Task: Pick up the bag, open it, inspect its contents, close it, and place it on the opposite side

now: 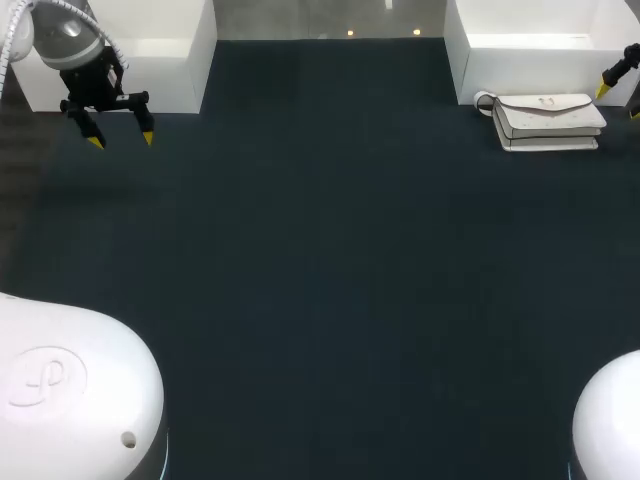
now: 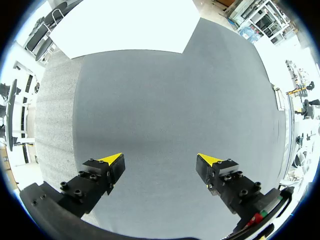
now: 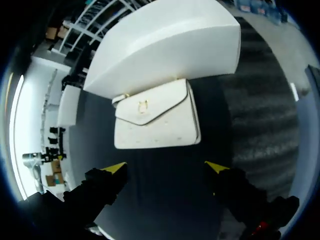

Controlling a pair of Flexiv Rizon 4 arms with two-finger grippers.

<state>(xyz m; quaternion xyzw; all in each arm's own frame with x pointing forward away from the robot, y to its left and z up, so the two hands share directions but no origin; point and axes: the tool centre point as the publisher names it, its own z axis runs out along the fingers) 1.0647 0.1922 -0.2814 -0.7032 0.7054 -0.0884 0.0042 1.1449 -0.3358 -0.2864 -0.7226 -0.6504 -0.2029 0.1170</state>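
The bag [image 3: 157, 117] lies just ahead of the open right pincer [image 3: 167, 167], long axis across its reach; the open left pincer [image 1: 120, 133] is well apart.

Bag [image 1: 548, 121] lies flat on table [image 1: 320, 260] at far right, just in front of right block [image 1: 540, 50], strap end toward the middle. Right gripper [image 1: 620, 100] sits beside bag at the table's right edge, with bag just ahead of its fingers. Left gripper [image 1: 120, 135] is far left, in front of left block [image 1: 150, 60], well apart from bag.
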